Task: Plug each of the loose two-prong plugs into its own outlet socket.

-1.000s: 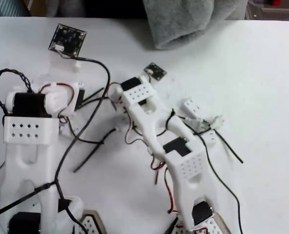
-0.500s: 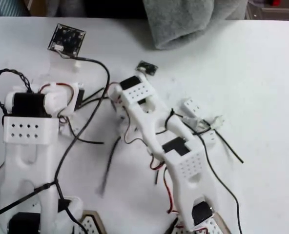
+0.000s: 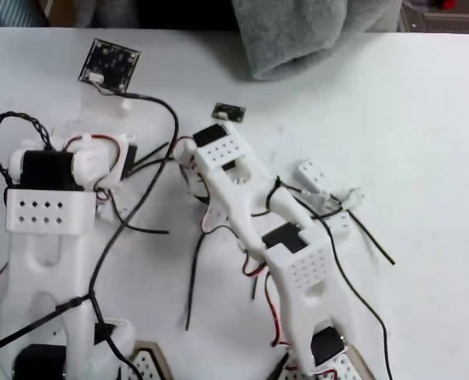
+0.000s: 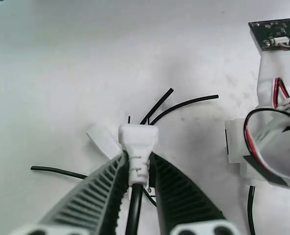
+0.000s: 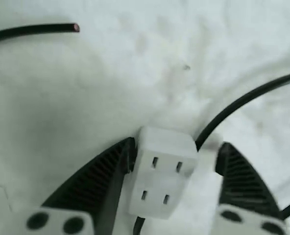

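Observation:
My left gripper (image 4: pixel 136 159) is shut on a white two-prong plug (image 4: pixel 137 142) with a black cord, held just over the white table. A flat white piece (image 4: pixel 102 139) lies beside the plug. My right gripper (image 5: pixel 178 147) is open around a white outlet socket block (image 5: pixel 162 176) with two pairs of slots facing the camera; one finger presses its side. A black cord (image 3: pixel 193 277) trails from under the right arm (image 3: pixel 242 190) toward the table's front. Two more white connector pieces (image 3: pixel 314 176) (image 3: pixel 339 203) lie to the right of that arm.
A grey cloth (image 3: pixel 298 32) hangs over the far edge. Loose black cord ends (image 4: pixel 184 104) cross the table between the arms. The left arm (image 3: pixel 48 206) stands at the left. The right arm's wrist (image 4: pixel 262 147) is close beside my left gripper.
The right arm's wrist has turned to the left, and the black cord under it has swung from a slant to hang toward the front edge. The left arm has kept still.

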You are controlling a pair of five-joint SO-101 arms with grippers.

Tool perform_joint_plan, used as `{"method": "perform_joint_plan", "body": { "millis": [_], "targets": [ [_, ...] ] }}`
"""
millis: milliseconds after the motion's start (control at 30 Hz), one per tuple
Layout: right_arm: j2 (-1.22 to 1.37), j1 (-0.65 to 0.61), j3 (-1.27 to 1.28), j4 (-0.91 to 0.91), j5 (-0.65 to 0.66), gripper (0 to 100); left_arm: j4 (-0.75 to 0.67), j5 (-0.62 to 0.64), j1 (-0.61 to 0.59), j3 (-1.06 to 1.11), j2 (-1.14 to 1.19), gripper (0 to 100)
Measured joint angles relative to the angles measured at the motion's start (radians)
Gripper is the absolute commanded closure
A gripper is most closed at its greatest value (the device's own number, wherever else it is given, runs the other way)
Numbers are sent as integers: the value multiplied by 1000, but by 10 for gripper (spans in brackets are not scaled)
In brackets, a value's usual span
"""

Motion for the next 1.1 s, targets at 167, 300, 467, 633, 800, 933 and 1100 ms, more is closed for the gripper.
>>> {"method": "perform_joint_plan", "body": {
  "millis": [167,300,467,633,800,933,1100],
  "targets": [
    [-100,31,-25,55,0,522,0,0,2,0,26,976],
    [-235,155,-48,68,0,522,5,-12,41,-46,126,976],
    [-328,342,-48,112,54,522,117,-15,78,-235,299,976],
    [-336,502,-34,250,203,522,264,-15,180,-422,445,976],
    [-284,675,74,287,381,522,328,-15,279,-512,552,976],
    [-172,784,187,238,460,522,391,-21,315,-568,628,976],
    [-68,864,212,143,474,523,407,-54,316,-577,732,976]
  ]
}}
